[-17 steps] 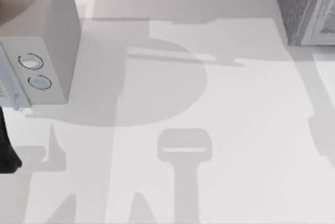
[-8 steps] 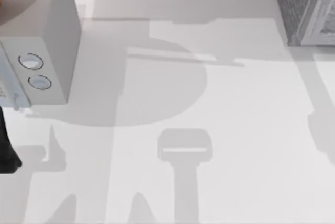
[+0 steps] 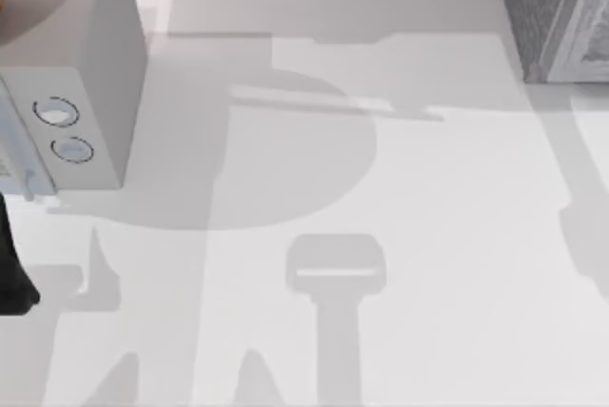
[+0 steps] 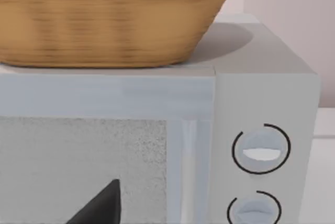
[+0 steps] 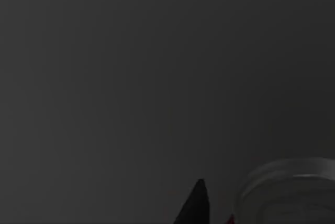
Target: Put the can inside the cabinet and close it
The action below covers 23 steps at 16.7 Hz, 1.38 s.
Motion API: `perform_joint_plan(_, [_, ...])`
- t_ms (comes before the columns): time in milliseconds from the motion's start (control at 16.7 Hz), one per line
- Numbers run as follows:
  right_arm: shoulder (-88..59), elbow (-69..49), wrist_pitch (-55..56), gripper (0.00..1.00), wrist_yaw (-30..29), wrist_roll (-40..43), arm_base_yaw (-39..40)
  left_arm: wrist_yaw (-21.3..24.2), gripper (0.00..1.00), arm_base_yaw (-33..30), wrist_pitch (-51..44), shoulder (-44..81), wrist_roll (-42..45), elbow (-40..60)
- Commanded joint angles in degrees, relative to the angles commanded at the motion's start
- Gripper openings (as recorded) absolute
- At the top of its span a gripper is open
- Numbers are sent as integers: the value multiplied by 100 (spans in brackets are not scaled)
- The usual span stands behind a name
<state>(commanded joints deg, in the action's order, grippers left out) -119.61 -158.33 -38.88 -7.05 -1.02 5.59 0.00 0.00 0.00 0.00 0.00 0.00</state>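
Dark grey speckled cabinet [image 3: 557,12] sits at table's [image 3: 428,236] 2 o'clock. Right wrist view is dark: silver-topped red can [image 5: 290,195] beside my right gripper's fingertip [image 5: 194,205]; can't tell the grip. Left arm parked at 9 o'clock by the white two-dial box [image 3: 67,107].

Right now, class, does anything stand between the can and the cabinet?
Nothing visible stands on the table in front of the cabinet; the white box sits far off at the table's left. The right wrist view is dark.

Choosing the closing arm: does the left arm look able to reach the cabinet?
Probably not: the left arm sits at the table's left edge by the white box, the cabinet at the far right corner.
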Motion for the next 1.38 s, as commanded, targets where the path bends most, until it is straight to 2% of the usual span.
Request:
perform_joint_plan(240, [0,0,0,98,0,0,0,0,100,0,0,0,0,0])
perform_joint_plan(300, [0,0,0,100,0,0,0,0,100,0,0,0,0,0])
perform_joint_plan(960, [171,160,159,100,24,65,-8,0,100,0,0,0,0,0])
perform_joint_plan(1200, [1206,1182,789,100,194,299,-68,0,100,0,0,0,0,0])
perform_joint_plan(1380, [2491,2594,1291,100,379,408,-113,0,100,0,0,0,0,0])
